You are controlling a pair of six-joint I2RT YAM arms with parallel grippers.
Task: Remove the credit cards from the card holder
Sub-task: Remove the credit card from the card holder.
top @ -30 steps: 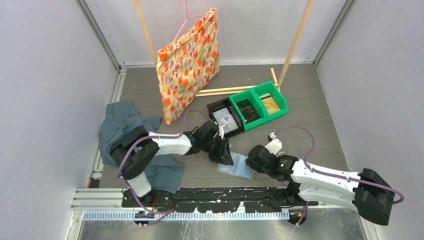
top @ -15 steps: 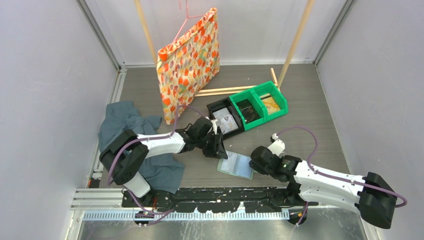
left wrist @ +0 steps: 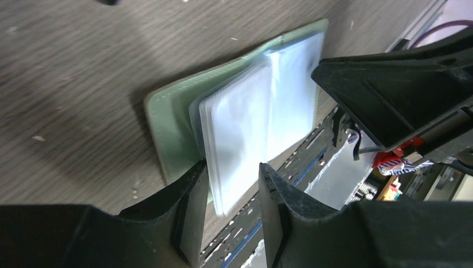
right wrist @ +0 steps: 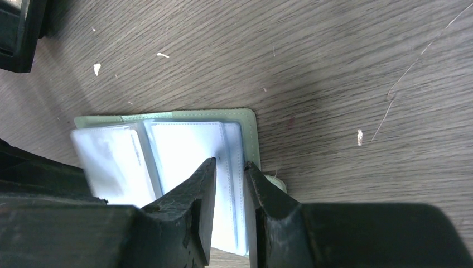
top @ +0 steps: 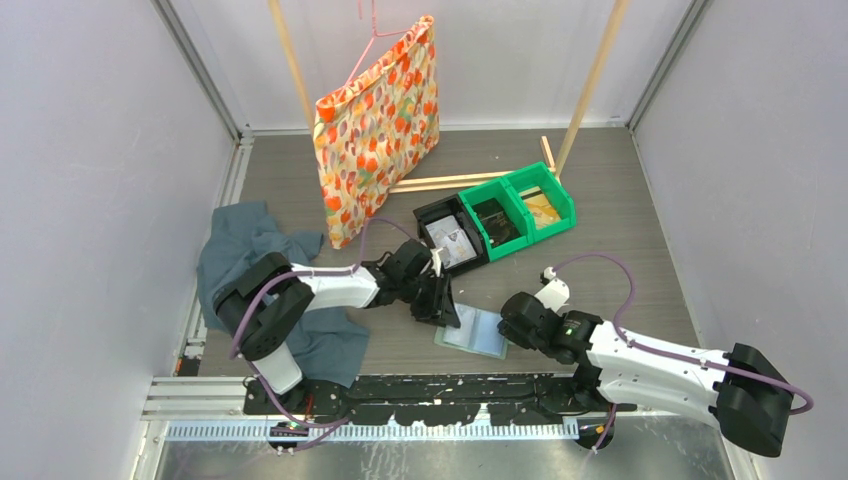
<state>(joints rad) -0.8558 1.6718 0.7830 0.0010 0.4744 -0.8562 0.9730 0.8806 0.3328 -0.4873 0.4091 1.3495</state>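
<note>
The holder (top: 475, 331) is lying open and flat on the table (top: 620, 240), close to the near edge and about midway along it. Its green cover is facing down and its clear sleeves (left wrist: 245, 123) are facing up.

Your left hand (top: 447, 310) is sitting at the holder's left side. In the left wrist view its fingers (left wrist: 192, 206) are standing apart, with the corner of the sleeve stack lying between them. The left finger is touching the stack, and bare gap is showing by the right finger, so nothing is clamped.

Your right hand (top: 505, 332) is sitting on the holder's right side. Its fingers (right wrist: 203, 195) are standing close together, with only a narrow slit between them, over the right-hand sleeve panel. You cannot tell whether they are pinching a sleeve or only resting on it.

No loose card is showing.

The green bins (top: 525, 208) and a black tray (top: 450, 240) are sitting farther back, well apart from the holder. A cloth (top: 245, 245) is lying by the left edge.
</note>
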